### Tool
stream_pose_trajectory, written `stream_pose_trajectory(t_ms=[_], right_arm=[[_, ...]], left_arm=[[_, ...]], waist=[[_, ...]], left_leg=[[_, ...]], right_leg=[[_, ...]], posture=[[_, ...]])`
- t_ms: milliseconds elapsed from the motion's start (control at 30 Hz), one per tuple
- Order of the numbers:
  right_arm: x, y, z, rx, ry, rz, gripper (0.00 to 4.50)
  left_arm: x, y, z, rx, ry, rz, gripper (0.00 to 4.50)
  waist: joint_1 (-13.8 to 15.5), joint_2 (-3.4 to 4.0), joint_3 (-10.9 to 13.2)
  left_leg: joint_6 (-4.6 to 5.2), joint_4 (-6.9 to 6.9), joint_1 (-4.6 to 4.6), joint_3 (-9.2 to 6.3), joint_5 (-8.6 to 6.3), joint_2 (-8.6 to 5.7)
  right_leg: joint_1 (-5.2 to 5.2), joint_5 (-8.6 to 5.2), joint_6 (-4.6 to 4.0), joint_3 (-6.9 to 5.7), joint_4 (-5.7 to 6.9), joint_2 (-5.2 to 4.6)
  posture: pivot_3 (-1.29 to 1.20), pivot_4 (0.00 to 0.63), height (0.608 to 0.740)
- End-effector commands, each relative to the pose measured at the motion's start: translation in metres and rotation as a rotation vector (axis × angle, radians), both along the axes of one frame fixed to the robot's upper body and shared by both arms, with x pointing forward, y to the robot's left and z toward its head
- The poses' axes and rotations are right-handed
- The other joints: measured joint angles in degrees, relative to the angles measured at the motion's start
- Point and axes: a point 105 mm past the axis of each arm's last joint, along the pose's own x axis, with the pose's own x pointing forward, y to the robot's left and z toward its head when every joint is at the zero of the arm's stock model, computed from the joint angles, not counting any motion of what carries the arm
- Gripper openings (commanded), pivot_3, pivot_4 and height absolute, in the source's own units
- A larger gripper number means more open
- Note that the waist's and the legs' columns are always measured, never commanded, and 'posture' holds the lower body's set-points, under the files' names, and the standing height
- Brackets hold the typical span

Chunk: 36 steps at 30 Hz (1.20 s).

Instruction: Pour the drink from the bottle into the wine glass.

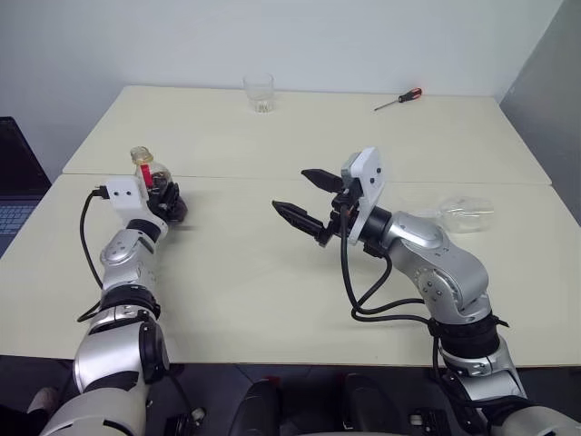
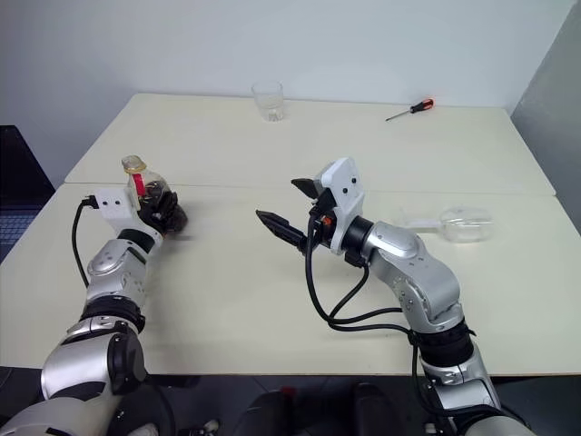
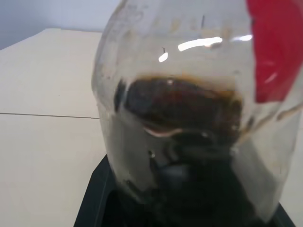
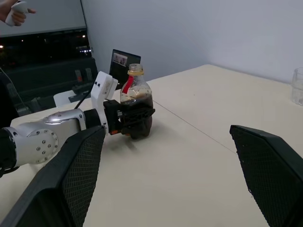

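My left gripper (image 1: pixel 169 202) is shut around the lower body of the bottle (image 1: pixel 152 174) at the left side of the table. The bottle (image 4: pixel 136 100) stands upright, low over the tabletop, with a red label strip and a yellowish top. The dark drink (image 3: pixel 180 106) fills its lower part. The wine glass (image 2: pixel 461 223) lies on its side on the table at the right, behind my right forearm. My right gripper (image 1: pixel 290 191) hangs above the table's middle, open and empty, pointing toward the bottle.
A short clear tumbler (image 1: pixel 259 92) stands at the table's far edge, with a red-handled screwdriver (image 1: pixel 399 99) to its right. A seam (image 1: pixel 272 178) runs between the two tabletops. A laptop (image 1: pixel 14 182) sits off the left edge. A person's hand (image 4: pixel 14 12) shows in the background.
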Motion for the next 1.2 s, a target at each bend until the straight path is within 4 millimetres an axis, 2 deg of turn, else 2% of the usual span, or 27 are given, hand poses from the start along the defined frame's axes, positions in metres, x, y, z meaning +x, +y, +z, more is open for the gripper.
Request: stream_pose_trajectory(t_ms=[33, 133, 333, 533, 733, 1000, 1200], right_arm=[[-0.002, -0.002, 0.016, 0.028, -0.066, -0.003, 4.48], [-0.002, -0.002, 0.016, 0.028, -0.068, -0.002, 4.50], [-0.002, -0.002, 0.016, 0.027, -0.069, -0.002, 4.50], [-0.002, -0.003, 0.015, 0.027, -0.072, -0.003, 4.50], [-0.004, -0.002, 0.015, 0.032, -0.074, 0.004, 4.50], [-0.006, -0.001, 0.016, 0.039, -0.072, 0.015, 4.50], [-0.005, -0.007, 0.010, 0.035, -0.060, -0.005, 4.50]], left_arm=[[-0.001, 0.001, 0.014, 0.016, -0.055, 0.001, 1.65], [-0.002, 0.003, 0.014, 0.023, -0.053, 0.011, 2.43], [-0.002, 0.006, 0.017, 0.025, -0.058, 0.015, 4.41], [-0.007, 0.008, 0.020, 0.021, -0.079, 0.024, 4.46], [-0.020, 0.013, 0.022, 0.020, -0.101, 0.045, 4.46], [-0.051, 0.010, 0.016, -0.007, -0.096, 0.079, 4.46], [-0.082, -0.005, 0.010, -0.031, -0.056, 0.069, 4.46]], waist=[[0.0, 0.00, 0.0], [0.0, 0.00, 0.0], [0.0, 0.00, 0.0], [0.0, 0.00, 0.0], [0.0, 0.00, 0.0], [0.0, 0.00, 0.0], [0.1, -0.02, 0.0]], left_leg=[[0.00, 0.01, 0.00, 0.00, 0.00, 0.00], [0.00, 0.02, 0.00, 0.00, 0.00, 0.00], [0.00, 0.03, 0.00, 0.00, 0.00, 0.00], [0.00, 0.03, 0.00, 0.00, 0.00, 0.00], [0.00, 0.03, 0.01, -0.02, 0.00, 0.03], [0.00, 0.03, 0.01, -0.02, 0.00, 0.05], [0.00, 0.03, 0.02, -0.01, -0.01, 0.05]], right_leg=[[0.00, 0.00, 0.00, 0.00, 0.00, 0.00], [0.00, 0.00, 0.00, 0.00, 0.01, 0.01], [0.00, 0.00, 0.00, 0.00, 0.02, 0.01], [0.00, 0.00, 0.00, 0.00, 0.02, 0.01], [0.00, 0.00, 0.00, 0.00, 0.02, 0.00], [0.00, 0.00, 0.00, 0.03, 0.01, -0.01], [0.04, 0.00, 0.00, 0.05, 0.00, -0.03]], posture=[[0.00, 0.150, 0.740], [0.00, 0.150, 0.740], [0.00, 0.150, 0.740], [0.00, 0.150, 0.740], [0.00, 0.150, 0.740], [0.00, 0.150, 0.740], [0.00, 0.150, 0.740]])
